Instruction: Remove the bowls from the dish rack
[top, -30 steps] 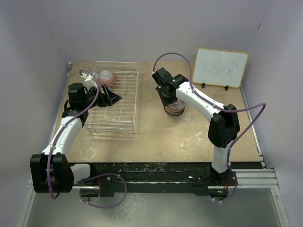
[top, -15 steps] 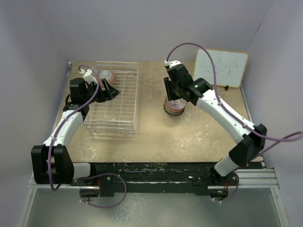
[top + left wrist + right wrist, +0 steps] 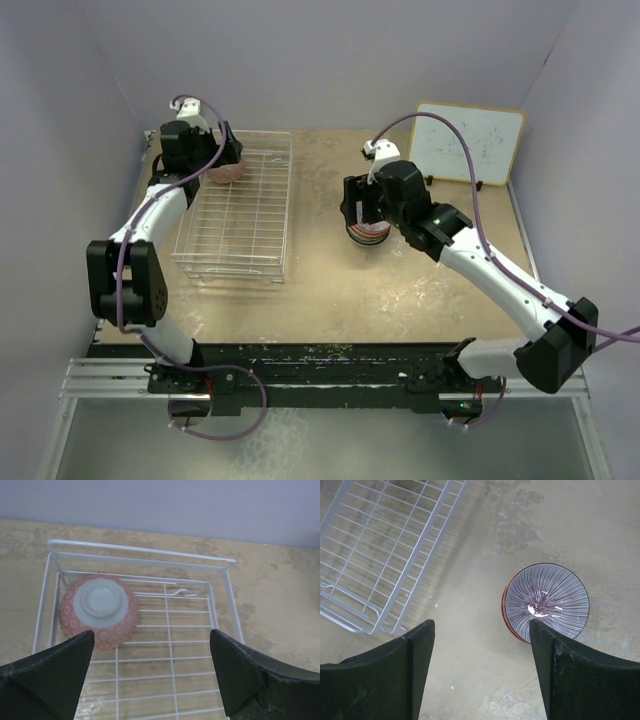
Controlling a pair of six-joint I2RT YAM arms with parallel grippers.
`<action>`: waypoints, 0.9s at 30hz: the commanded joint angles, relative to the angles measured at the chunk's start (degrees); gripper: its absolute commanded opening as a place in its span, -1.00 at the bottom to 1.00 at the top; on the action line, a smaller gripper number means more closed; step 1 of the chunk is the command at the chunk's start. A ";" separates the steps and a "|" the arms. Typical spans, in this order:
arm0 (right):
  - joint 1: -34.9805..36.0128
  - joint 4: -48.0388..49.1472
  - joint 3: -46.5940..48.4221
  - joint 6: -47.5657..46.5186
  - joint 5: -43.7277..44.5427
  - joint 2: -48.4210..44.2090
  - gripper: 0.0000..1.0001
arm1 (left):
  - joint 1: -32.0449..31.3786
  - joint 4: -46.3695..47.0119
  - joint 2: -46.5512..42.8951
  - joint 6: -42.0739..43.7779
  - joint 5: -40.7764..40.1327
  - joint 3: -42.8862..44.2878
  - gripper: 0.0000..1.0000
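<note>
One pink patterned bowl (image 3: 98,611) lies upside down, white foot ring up, in the far left corner of the wire dish rack (image 3: 170,630). My left gripper (image 3: 152,655) hovers open just short of it, nothing between its fingers. From above, the left gripper (image 3: 222,155) sits over that pink bowl (image 3: 227,173) at the far end of the dish rack (image 3: 245,215). A stack of bowls (image 3: 368,234) stands on the table right of the rack, a purple striped bowl (image 3: 545,602) on top. My right gripper (image 3: 481,630) is open above and beside it, empty.
A white framed board (image 3: 468,143) stands at the back right. The dish rack's corner (image 3: 385,545) lies left of the stack. Grey walls close in the table on the left, back and right.
The left arm swung from the middle of the rack to its far left corner and its jaws widened. The right gripper opened and drew back from the stack of bowls.
</note>
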 commanded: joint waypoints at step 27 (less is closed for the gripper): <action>-0.06 10.48 -5.82 -4.57 3.83 -5.35 0.52 | -0.11 18.05 24.83 12.86 -8.17 9.65 0.49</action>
